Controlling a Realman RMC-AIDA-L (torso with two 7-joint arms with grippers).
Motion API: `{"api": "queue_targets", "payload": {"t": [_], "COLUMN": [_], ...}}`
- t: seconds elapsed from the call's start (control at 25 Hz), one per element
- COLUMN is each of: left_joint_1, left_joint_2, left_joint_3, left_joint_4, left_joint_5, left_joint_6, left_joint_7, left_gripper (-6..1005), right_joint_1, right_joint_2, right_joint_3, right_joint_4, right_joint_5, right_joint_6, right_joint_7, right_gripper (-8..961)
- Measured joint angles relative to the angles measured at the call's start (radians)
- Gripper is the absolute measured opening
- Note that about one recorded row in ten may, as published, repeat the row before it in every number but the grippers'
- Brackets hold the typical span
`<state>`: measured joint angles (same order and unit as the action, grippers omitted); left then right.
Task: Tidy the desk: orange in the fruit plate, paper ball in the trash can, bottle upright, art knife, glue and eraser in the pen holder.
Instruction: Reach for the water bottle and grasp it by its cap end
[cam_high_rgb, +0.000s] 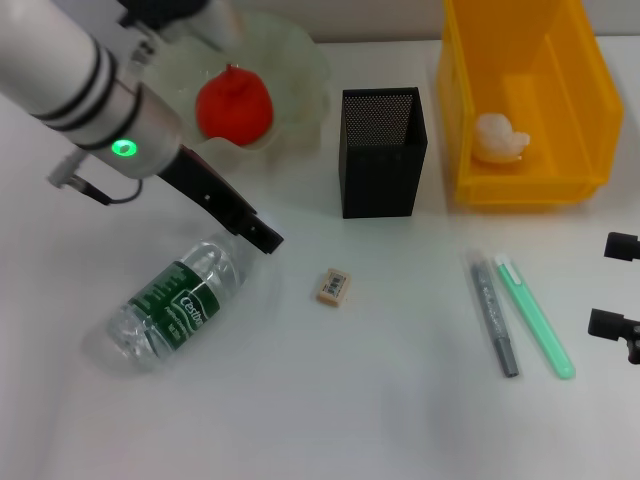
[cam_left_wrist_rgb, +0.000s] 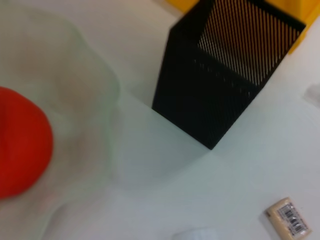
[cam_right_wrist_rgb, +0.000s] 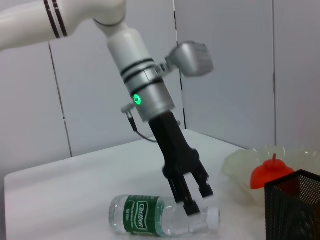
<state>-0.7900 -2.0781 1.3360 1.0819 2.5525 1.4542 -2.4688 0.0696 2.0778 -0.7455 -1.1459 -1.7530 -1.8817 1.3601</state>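
Observation:
The bottle (cam_high_rgb: 178, 300) lies on its side at the front left, its cap end (cam_right_wrist_rgb: 213, 215) pointing toward the pen holder. My left gripper (cam_high_rgb: 265, 240) reaches down at the bottle's neck, and the right wrist view shows that gripper (cam_right_wrist_rgb: 197, 197) open, its fingers slightly apart. The orange (cam_high_rgb: 233, 105) sits in the fruit plate (cam_high_rgb: 300, 70). The paper ball (cam_high_rgb: 498, 138) lies in the trash can (cam_high_rgb: 590, 120). The eraser (cam_high_rgb: 334, 285) rests on the table in front of the pen holder (cam_high_rgb: 380, 150). A green art knife and grey glue lie side by side at the right. My right gripper (cam_high_rgb: 615, 284) is open at the right edge.
The left wrist view looks down on the fruit plate's rim (cam_left_wrist_rgb: 107, 85), the pen holder (cam_left_wrist_rgb: 210, 85) and the eraser (cam_left_wrist_rgb: 288, 218). White tabletop stretches across the front between bottle and pens.

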Motion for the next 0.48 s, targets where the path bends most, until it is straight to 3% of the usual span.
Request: {"api": "queue_targets", "payload": {"t": [0.28,0.48], "left_joint_1": [-0.031,-0.063], "left_joint_2": [-0.002,-0.002], "left_joint_3": [0.138,0.159], "left_joint_4": [-0.116,-0.205], "left_joint_5": [0.000,0.008], "left_joint_6": [-0.165,-0.210], "left_joint_7": [-0.063,-0.062], "left_gripper": [854,854], "right_joint_1": [0.005,0.007], "right_joint_2": [0.001,0.001], "right_joint_3": [0.013,0.014], "right_joint_4": [0.013,0.023], "right_joint_5": [0.000,0.000], "right_joint_6": [-0.010,-0.011], "right_joint_7": [-0.001,-0.001], "right_gripper": [812,811]}}
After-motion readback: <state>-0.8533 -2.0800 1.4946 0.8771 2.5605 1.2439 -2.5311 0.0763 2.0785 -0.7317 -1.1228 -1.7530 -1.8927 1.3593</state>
